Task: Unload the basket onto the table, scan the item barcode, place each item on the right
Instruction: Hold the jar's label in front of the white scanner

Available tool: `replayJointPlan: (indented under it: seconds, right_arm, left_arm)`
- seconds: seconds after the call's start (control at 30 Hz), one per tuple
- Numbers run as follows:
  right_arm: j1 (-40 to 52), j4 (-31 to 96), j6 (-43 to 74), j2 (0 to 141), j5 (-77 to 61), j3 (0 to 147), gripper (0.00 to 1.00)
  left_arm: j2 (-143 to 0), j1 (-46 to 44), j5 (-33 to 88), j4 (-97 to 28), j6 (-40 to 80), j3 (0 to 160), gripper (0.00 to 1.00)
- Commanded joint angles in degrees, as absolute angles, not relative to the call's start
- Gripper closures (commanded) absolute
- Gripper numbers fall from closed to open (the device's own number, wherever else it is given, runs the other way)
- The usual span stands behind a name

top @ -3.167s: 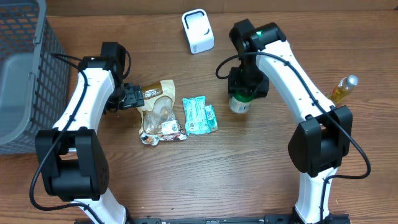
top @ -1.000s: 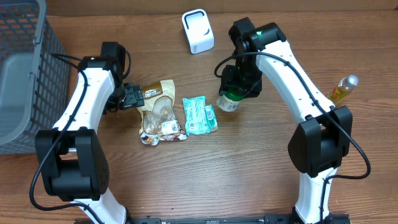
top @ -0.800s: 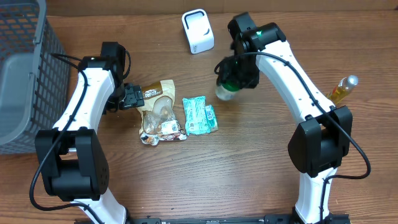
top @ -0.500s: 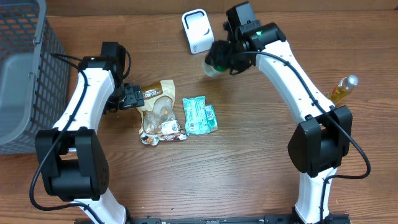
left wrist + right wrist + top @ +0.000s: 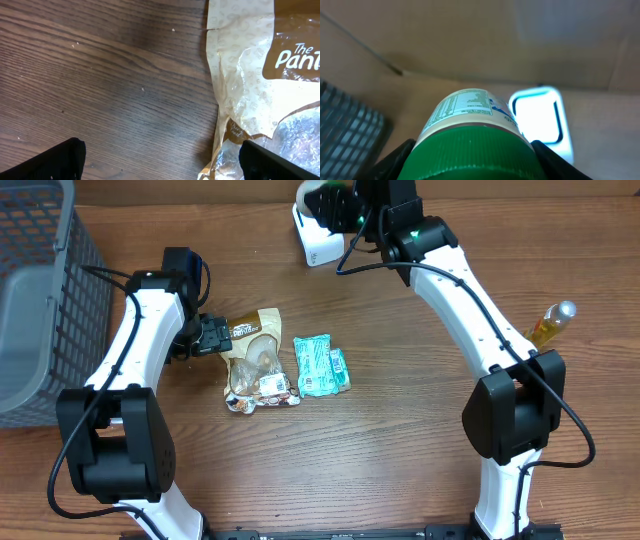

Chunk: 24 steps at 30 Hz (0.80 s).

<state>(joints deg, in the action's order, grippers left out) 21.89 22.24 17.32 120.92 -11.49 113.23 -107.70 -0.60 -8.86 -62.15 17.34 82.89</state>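
**Bottle lifted to the scanner, label side leading**

My right jaws are pinching the green-capped bottle (image 5: 465, 107) by its cap, one finger pressed to each side of the lid. I hold it off the tabletop (image 5: 420, 430) at the far edge, just beside the white scanner (image 5: 316, 248). Gripping the cap leaves the whole printed wrap bare, which I judge is the point of the hold: nothing of mine covers the code. From my right wrist the label's small print faces up and outward, and the scanner's bright window (image 5: 537, 117) sits just past the bottle's shoulder, so the two are near but not squarely lined up. I cannot see the barcode itself, so I would expect a little turning to be needed.

My left jaws are spread wide and empty, low over bare wood, with the tan snack bag (image 5: 250, 75) just beside one finger. That arm waits by the unscanned goods, the bag and the teal packet (image 5: 320, 365), well apart from the scanner.
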Motion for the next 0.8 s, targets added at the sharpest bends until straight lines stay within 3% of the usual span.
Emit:
replayJointPlan:
  seconds: [0.0,0.57,0.77]
  right_arm:
    - [23.1,18.3,13.3,121.6,-6.8,114.4,0.72]
    - [23.4,-7.4,11.4,135.6,-3.0,114.4,0.65]
    - [23.4,-10.3,11.4,137.9,-1.9,114.4,0.64]
  left_arm:
    - [-108.1,-0.4,-9.4,-62.1,16.3,83.7,0.00]
    - [-108.1,-0.4,-9.4,-62.1,16.3,83.7,0.00]
    - [-108.1,-0.4,-9.4,-62.1,16.3,83.7,0.00]
